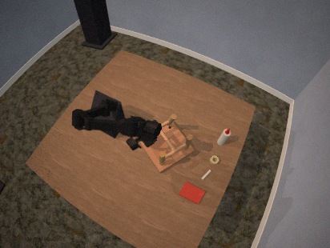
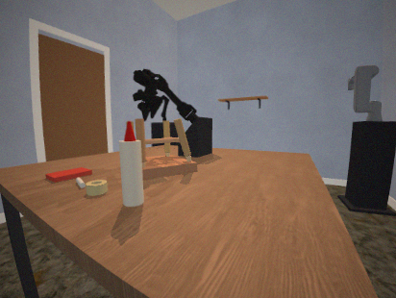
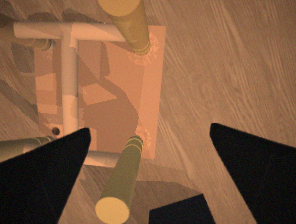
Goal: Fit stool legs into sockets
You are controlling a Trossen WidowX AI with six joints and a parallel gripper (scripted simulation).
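Observation:
The stool seat (image 1: 161,170) (image 2: 192,168) (image 3: 155,65) lies upside down. Near the gripper stands a leg (image 3: 120,180), its foot meeting the seat; in the top view the arm covers it. A second leg (image 1: 162,157) (image 3: 130,30) also meets the seat. A third leg (image 1: 189,139) shows in part in the wrist view. The fourth leg (image 1: 172,118) (image 2: 183,136) (image 3: 20,147) leans, its foot beside a dark open hole (image 1: 170,127) (image 3: 56,131). Stretcher bars (image 3: 70,85) join in an H. My gripper (image 3: 150,131) (image 2: 149,115) is open and empty, above the near leg's side of the stool.
Beyond the stool are a white bottle with a red tip (image 1: 222,138) (image 2: 132,173), a tape roll (image 1: 216,160) (image 2: 96,187), a white stick (image 1: 206,174) (image 2: 80,183) and a red block (image 1: 192,193) (image 2: 68,174). The arm's dark base (image 2: 199,136) stands behind the stool.

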